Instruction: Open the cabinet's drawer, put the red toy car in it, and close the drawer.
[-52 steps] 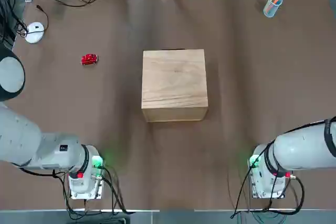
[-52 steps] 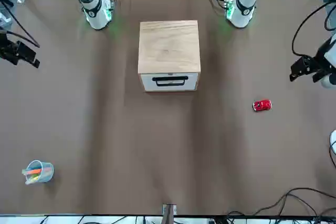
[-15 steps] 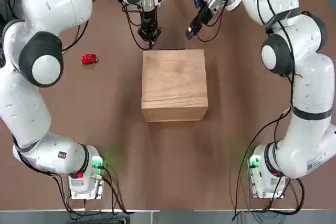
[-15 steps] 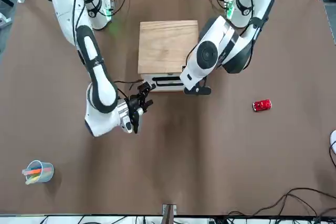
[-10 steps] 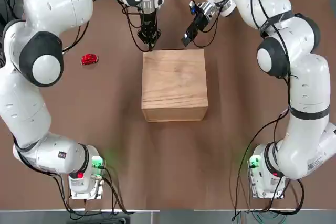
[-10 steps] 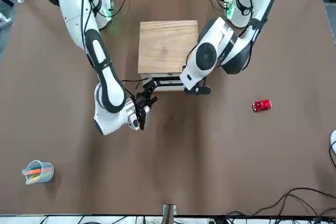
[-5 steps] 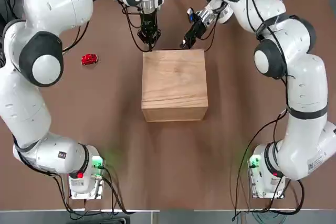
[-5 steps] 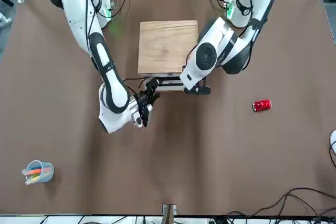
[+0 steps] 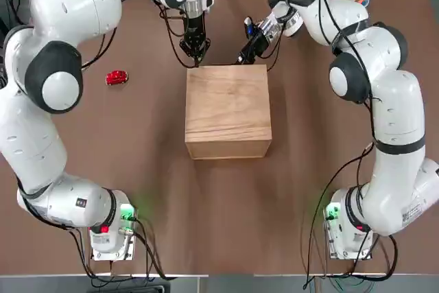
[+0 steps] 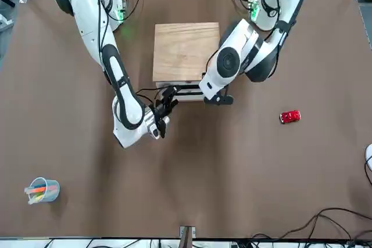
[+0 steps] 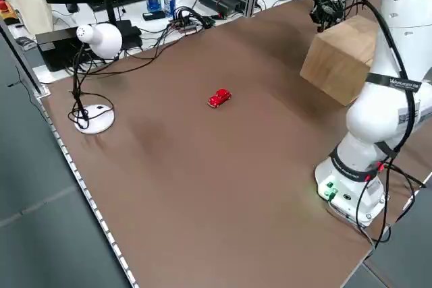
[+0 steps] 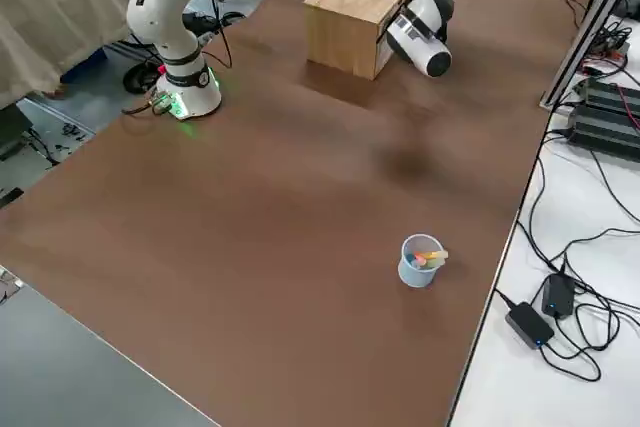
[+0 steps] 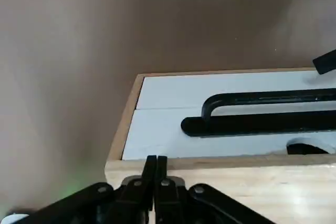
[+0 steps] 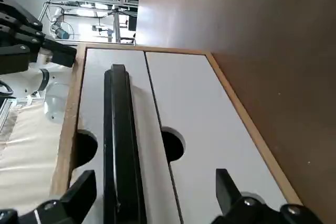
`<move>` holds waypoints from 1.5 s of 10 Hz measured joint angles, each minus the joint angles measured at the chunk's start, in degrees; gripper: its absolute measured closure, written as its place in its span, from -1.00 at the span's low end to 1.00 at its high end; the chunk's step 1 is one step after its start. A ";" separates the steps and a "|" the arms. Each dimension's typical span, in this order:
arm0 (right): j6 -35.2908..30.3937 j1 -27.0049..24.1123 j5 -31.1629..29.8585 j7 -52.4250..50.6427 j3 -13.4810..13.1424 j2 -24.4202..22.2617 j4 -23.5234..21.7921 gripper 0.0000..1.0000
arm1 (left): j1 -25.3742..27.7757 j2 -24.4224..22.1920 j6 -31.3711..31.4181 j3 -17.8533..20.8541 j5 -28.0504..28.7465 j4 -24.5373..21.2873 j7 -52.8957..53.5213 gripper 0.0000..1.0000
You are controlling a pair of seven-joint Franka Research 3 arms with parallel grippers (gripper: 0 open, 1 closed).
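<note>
Right gripper (image 14: 152, 200), jaws spread, nears the drawer (image 14: 210, 129) handle (image 14: 119, 145); its fingers are lined up to grasp it. Left gripper (image 13: 156, 169) rests closed on the cabinet (image 9: 228, 110).

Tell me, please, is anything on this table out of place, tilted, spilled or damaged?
Nothing stands out. The cabinet sits square and its drawer is closed and looks whole. The red toy car rests on the table, apart from the cabinet. The cup of pens stands upright, with nothing spilled.
</note>
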 joint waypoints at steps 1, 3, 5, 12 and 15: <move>-0.05 -0.02 0.24 0.71 -0.01 0.00 0.01 -0.96 | 0.00 0.00 0.00 0.00 0.00 0.00 0.00 0.89; -1.82 -0.14 1.20 1.96 -0.02 0.00 0.16 -0.90 | 0.00 0.00 0.00 -0.01 0.00 0.00 0.00 0.89; -4.04 -0.43 1.66 2.21 -0.04 -0.01 0.34 -0.82 | 0.00 0.00 0.00 -0.01 0.00 0.00 0.00 0.89; -4.95 -1.09 1.80 2.46 -0.10 -0.01 0.41 0.07 | 0.01 0.00 0.00 -0.02 0.00 -0.01 -0.01 0.89; -4.95 -1.11 1.81 2.60 -0.10 -0.01 0.47 0.22 | 0.01 0.00 0.00 -0.02 0.00 -0.01 -0.02 0.89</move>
